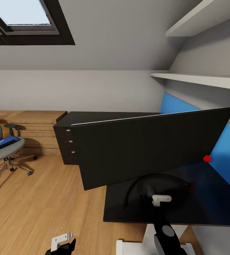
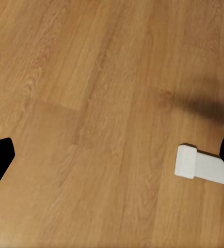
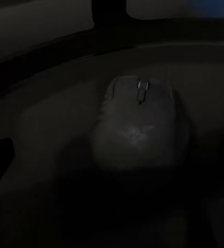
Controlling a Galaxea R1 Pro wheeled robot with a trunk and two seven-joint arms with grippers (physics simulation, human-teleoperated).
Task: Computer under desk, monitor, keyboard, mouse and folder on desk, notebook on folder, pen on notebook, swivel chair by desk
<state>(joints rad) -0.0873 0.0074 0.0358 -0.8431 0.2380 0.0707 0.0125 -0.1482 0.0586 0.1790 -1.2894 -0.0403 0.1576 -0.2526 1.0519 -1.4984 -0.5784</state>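
mouse [image 3: 140, 126] centre frame, on desk [image 1: 214, 198] | small, light, slick | pinch its flanks | right gripper [image 1: 161, 200] state unclear | left gripper [image 1: 62, 241] fingers apart

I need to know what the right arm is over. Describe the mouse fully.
The mouse is a small dark oval with a rounded, matte-looking shell, a scroll wheel between two buttons at its front and a faint emblem on its back. It lies flat and upright on the glossy black desk, close to the monitor's curved foot. Nothing grips it in the right wrist view.
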